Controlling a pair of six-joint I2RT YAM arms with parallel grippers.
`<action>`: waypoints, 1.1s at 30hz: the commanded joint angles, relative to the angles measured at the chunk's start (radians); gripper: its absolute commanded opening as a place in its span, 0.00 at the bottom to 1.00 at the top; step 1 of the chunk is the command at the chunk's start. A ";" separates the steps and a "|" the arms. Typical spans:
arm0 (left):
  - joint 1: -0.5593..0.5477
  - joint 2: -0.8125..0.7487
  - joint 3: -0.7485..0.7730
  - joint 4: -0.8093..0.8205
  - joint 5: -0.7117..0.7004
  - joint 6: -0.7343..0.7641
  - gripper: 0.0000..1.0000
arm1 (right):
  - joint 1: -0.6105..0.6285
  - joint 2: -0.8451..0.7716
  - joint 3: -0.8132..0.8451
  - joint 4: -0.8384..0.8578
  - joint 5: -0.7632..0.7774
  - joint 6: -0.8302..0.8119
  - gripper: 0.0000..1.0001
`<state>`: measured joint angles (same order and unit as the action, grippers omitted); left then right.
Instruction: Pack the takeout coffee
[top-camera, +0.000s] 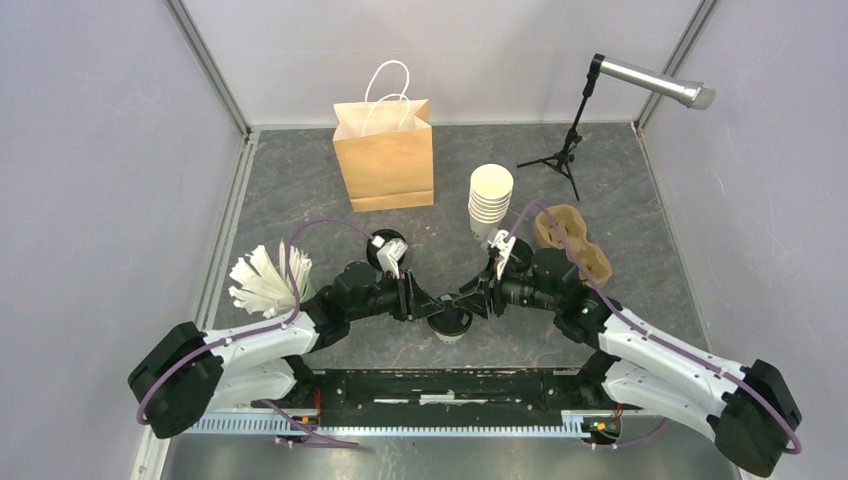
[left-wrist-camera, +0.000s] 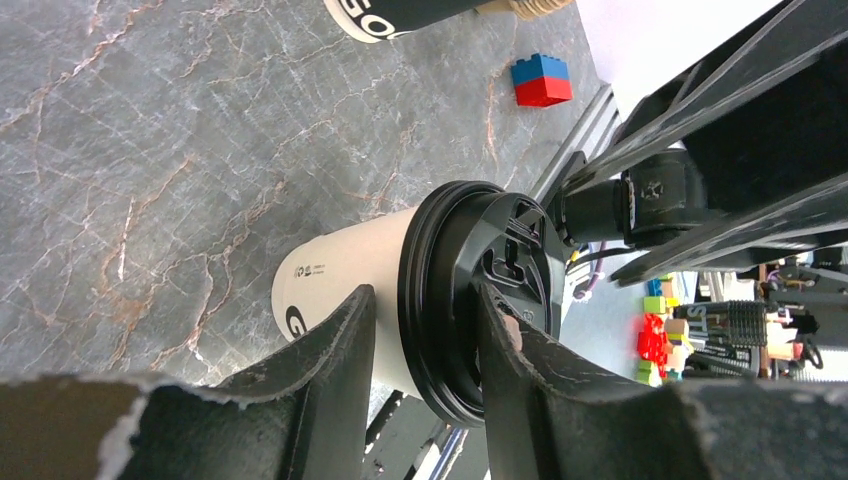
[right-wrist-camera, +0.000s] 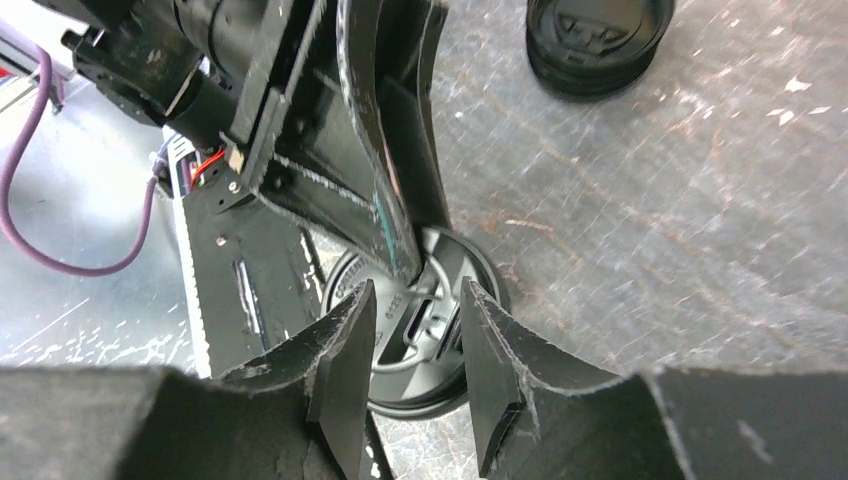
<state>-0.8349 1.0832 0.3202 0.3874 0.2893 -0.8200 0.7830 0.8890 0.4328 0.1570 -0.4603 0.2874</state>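
Hidden or unclear first. From the top view the takeout coffee cup (top-camera: 450, 323) was mostly covered. Only its black lid (top-camera: 450, 318) and a sliver of cream wall showed, with both gripper tips crowding over it. The cup base was out of sight in the right wrist view too.

The pile of loose lids (right-wrist-camera: 598, 40) was cut by the frame top there, and from above it sat half behind the left wrist hardware. The cardboard carrier (top-camera: 572, 240) lay partly under the right arm, so its cavity count was unclear. In the left wrist view a dark cylinder with white lettering (left-wrist-camera: 400, 12) was clipped by the top edge; couldn't ID it.

Orientation: the cup stood upright on the table (top-camera: 300, 200), long axis vertical, lid up, base down. It sat at the near middle of the table, between the two arms and just ahead of the black base rail (top-camera: 450, 390).

Left gripper (left-wrist-camera: 422, 295): fingers (left-wrist-camera: 330, 380) were apart and straddled the lid rim, one alongside the cup wall below the rim, the other over the lid top. Couldn't tell whether they actually clamped it.

Right gripper (right-wrist-camera: 415, 295): fingers were apart over the lid top from the opposite side. The lid showed through the gap and nothing was pinched.

Counts:
- 1 lidded cup
- 1 brown paper bag (top-camera: 383, 150)
- 1 stack of lidless cups (top-camera: 490, 200), number in the stack not readable
- 1 lid pile
- 1 carrier
- 1 bundle of white sticks (top-camera: 262, 280)
- 1 microphone on a tripod (top-camera: 655, 82)
- 1 blue-over-red toy block (left-wrist-camera: 541, 80)
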 joint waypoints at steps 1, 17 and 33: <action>-0.007 0.063 -0.038 -0.112 0.035 0.146 0.45 | -0.021 0.000 0.118 -0.148 0.043 -0.095 0.44; -0.007 0.138 -0.018 -0.078 0.047 0.217 0.46 | -0.131 0.188 0.110 -0.088 -0.208 -0.133 0.36; -0.014 0.225 -0.015 -0.154 -0.075 0.198 0.42 | -0.202 0.193 -0.208 0.081 -0.163 -0.060 0.26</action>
<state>-0.8402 1.2064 0.3367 0.5213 0.3420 -0.7033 0.5919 1.0359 0.3370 0.3573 -0.6941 0.2264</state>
